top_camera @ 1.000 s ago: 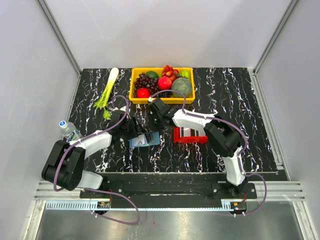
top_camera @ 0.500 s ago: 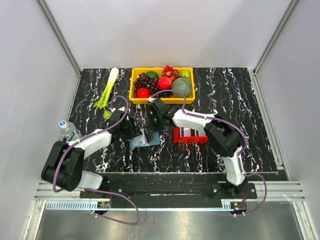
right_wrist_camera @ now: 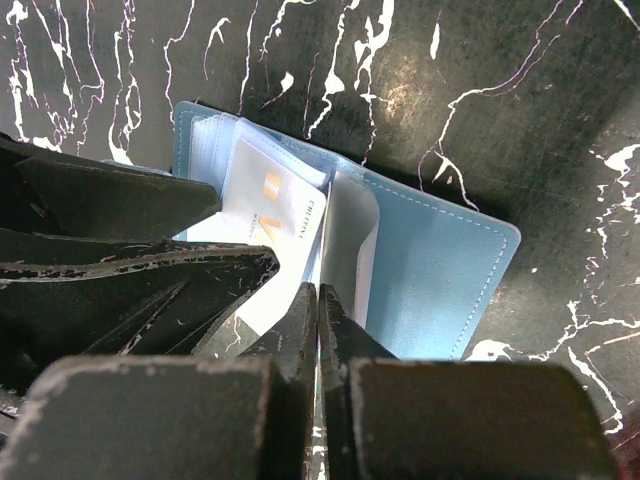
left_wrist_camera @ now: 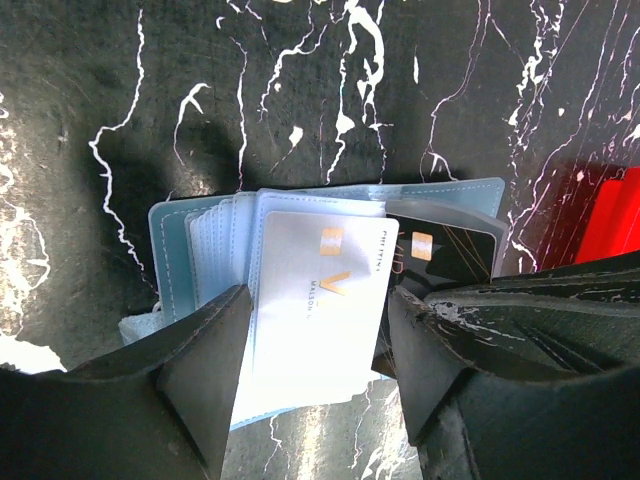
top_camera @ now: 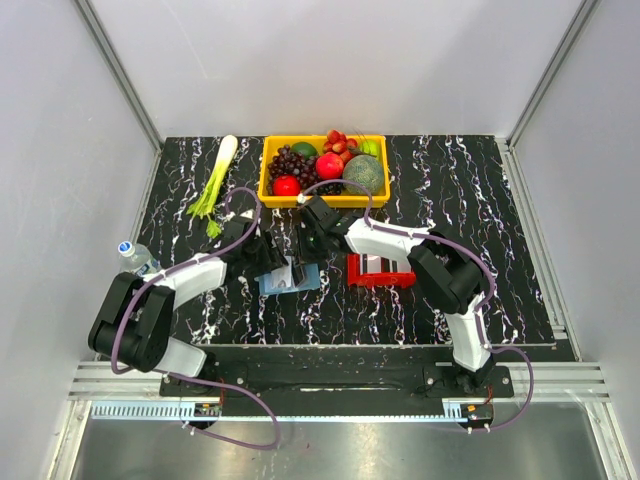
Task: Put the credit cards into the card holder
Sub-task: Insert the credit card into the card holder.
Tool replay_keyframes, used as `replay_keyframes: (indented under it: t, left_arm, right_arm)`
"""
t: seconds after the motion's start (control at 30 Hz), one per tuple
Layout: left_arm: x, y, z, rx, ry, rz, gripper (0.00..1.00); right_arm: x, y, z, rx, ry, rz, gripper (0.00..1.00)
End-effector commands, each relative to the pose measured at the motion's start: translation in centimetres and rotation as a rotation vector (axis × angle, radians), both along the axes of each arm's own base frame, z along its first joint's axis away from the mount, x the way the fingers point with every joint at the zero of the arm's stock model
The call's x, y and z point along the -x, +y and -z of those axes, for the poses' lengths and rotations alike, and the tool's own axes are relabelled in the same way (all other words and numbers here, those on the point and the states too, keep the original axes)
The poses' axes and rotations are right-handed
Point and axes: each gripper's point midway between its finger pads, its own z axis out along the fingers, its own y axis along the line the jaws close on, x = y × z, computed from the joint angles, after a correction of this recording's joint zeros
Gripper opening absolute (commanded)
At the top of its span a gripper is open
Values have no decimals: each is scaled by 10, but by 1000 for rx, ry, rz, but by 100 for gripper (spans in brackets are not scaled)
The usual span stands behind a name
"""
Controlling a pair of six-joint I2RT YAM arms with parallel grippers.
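Glossy white plastic card [left_wrist_camera: 320,300], stitched matt blue card holder [right_wrist_camera: 440,270], clear film pockets [right_wrist_camera: 350,235], scuffed black jaws.

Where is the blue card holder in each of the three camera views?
Top external: card holder at table centre, just left of the red tray.
Left wrist: mid-frame, lying open.
Right wrist: centre to right, open.
Shared landmark: the white card with a gold chip on its pockets, in both wrist views.
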Motion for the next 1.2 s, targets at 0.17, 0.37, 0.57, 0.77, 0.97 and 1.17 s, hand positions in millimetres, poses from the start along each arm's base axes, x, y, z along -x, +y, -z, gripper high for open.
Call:
replay_keyframes:
  t: [0.17,0.37,0.57,0.77,0.97,1.17]
  left_arm:
    - [5,-21,8,90,32,45,62]
    - [9,-32,10,163,43,55,61]
    - [7,-33,6,178,22,49,61]
    - [2,-38,-1,213,0,52,61]
    - [2,-42,0,230,8,58,61]
    - [0,-47,-4,260,0,67,61]
  right_arm:
    - [-4,1,-18,-33,-31,6,0]
    - [-10,-1,-41,-67,-93,28,0]
    - [-21,-10,-81,-99,-201,69,0]
    - [-23,-26,-78,-34,-214,117,0]
    - [-32,-57,-63,101,-261,189,0]
    - [-36,-72,-40,170,-235,199,0]
